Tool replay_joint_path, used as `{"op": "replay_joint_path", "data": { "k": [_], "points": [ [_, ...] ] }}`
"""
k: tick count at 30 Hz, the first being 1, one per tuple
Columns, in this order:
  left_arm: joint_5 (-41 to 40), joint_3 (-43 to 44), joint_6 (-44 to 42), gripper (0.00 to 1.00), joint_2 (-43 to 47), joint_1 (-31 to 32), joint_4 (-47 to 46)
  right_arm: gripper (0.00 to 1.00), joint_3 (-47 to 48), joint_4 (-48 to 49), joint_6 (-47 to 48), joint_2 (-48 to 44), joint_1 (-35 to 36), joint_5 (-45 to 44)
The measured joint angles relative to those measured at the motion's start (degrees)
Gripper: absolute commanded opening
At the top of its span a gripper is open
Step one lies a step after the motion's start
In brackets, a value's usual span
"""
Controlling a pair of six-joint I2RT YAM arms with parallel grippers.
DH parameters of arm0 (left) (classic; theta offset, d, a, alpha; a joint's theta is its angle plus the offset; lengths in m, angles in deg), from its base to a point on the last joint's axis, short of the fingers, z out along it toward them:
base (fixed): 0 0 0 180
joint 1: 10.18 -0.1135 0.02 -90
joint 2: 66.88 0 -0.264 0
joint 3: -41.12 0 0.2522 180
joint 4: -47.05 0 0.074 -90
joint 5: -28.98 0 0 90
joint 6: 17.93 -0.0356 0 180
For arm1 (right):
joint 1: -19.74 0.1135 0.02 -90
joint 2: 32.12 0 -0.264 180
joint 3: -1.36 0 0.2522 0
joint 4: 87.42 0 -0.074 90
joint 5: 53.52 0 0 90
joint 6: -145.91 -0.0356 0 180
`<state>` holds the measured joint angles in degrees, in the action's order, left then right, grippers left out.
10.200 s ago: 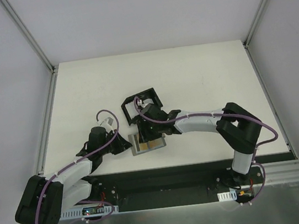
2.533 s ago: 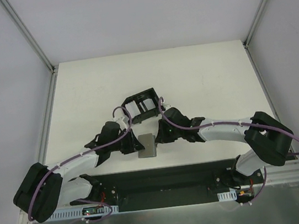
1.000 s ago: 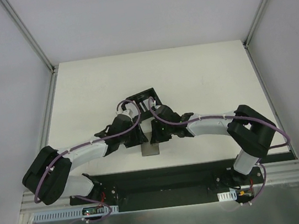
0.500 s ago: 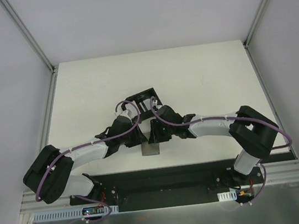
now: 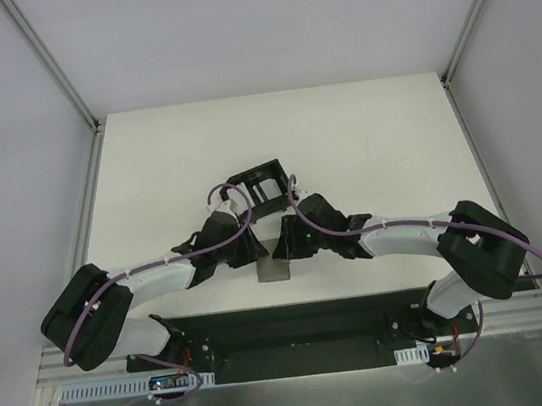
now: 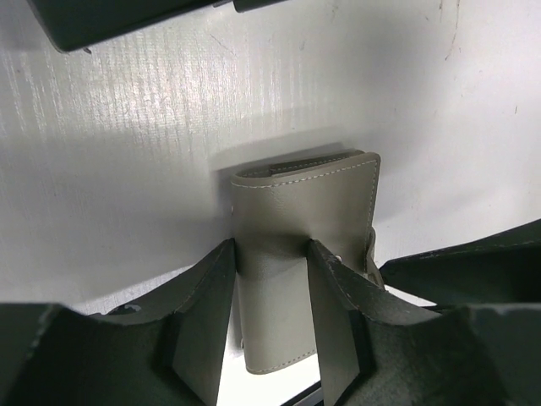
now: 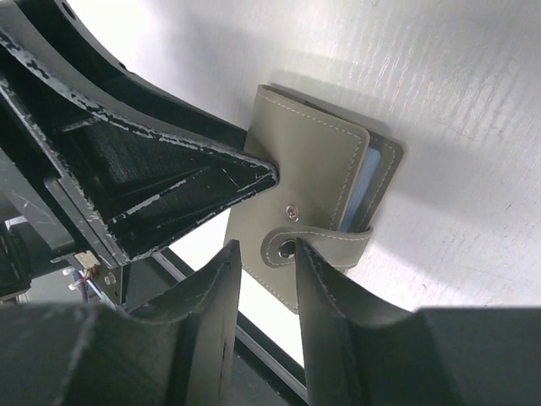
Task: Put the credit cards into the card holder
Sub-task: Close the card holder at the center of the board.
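Note:
The grey card holder [image 5: 273,266] lies folded shut on the white table near the front edge. It also shows in the left wrist view [image 6: 304,211] and the right wrist view [image 7: 304,161]. Its closing tab [image 7: 325,245] wraps round the edge, its snap lying just beside the stud. A pale blue strip shows inside the fold. No credit cards are in view. My left gripper [image 5: 258,252] is open, its fingertips [image 6: 203,296] resting on the holder. My right gripper [image 5: 283,249] is slightly open, one fingertip [image 7: 325,288] at the tab.
The black plastic tray [image 5: 260,182] with dividers stands just behind the card holder, and its edge shows in the left wrist view [image 6: 110,17]. The table's front edge and the black base rail [image 5: 288,327] lie just below the holder.
Ten seconds ago the holder lay open with cards showing; now it is folded shut. Both grippers have come in to it. In the last second the right arm has shifted slightly right.

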<state>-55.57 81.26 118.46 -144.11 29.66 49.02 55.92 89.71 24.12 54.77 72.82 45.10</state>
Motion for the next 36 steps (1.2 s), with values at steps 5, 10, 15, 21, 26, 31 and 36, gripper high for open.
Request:
{"op": "replay_joint_path", "data": {
  "k": [5,10,15,21,26,31,36],
  "points": [
    [0.0,-0.5,0.5,0.43,1.0,0.6,0.0,0.34,-1.6,2.5,-1.4,-0.7,0.0,0.1],
    [0.3,-1.4,0.6,0.44,2.3,0.7,0.3,0.33,-2.3,3.9,-3.1,-0.7,-0.1,0.6],
    [0.5,-1.8,0.6,0.43,2.8,0.7,0.3,0.32,-2.5,5.1,-3.9,-0.6,-0.1,0.6],
    [1.1,-1.8,0.6,0.4,2.8,0.7,0.3,0.33,-3.3,5.4,-4.2,-0.6,-0.3,0.6],
    [2.0,-2.3,0.6,0.39,3.1,0.7,0.2,0.33,-3.3,5.6,-4.2,-0.6,-0.5,0.5],
    [3.3,-2.6,0.6,0.38,3.0,0.7,-0.2,0.33,-3.4,5.7,-4.6,-0.6,-1.0,0.1],
    [4.4,-2.6,0.7,0.36,1.5,1.0,-2.0,0.32,-3.6,6.0,-5.1,0.0,-1.4,-0.4]
  ]
}}
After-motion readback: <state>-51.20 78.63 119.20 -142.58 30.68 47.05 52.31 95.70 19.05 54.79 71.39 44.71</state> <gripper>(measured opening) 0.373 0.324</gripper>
